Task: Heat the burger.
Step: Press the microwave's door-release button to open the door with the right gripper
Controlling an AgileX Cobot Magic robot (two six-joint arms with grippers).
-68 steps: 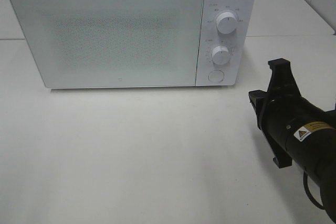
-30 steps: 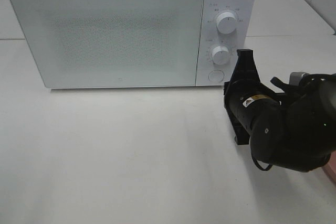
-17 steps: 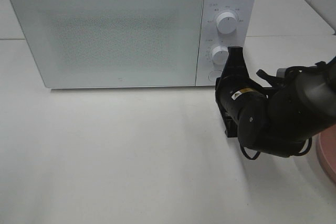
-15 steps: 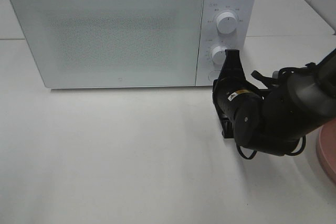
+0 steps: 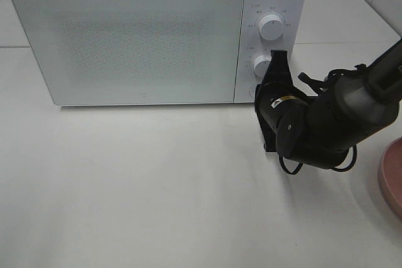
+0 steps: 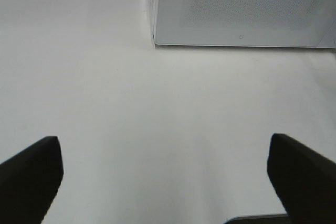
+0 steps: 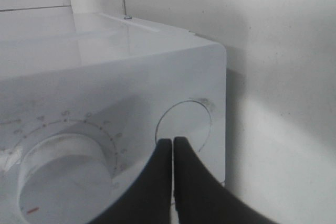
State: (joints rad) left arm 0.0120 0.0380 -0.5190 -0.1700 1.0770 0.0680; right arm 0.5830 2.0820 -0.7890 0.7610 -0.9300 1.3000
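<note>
The burger is out of view in every frame. A white microwave (image 5: 125,36) stands at the back of the table with its door closed. My right gripper (image 5: 259,97) is shut with nothing in it, and its tips are at the round button low on the control panel. The right wrist view shows the gripper (image 7: 172,142) with its joined fingertips at the lower rim of the round button (image 7: 184,124), beside a dial (image 7: 63,177). My left gripper (image 6: 163,139) is open and empty above the bare table, facing the microwave's front (image 6: 241,3).
Two white dials (image 5: 271,27) (image 5: 262,65) sit above the button on the panel. A pink plate (image 5: 392,177) shows at the right edge of the table. The white tabletop (image 5: 138,186) stretches in front of the microwave.
My right arm has swung in from the right toward the microwave's control panel, bringing its shut fingertips to the round button. The pink plate has come into sight behind it.
</note>
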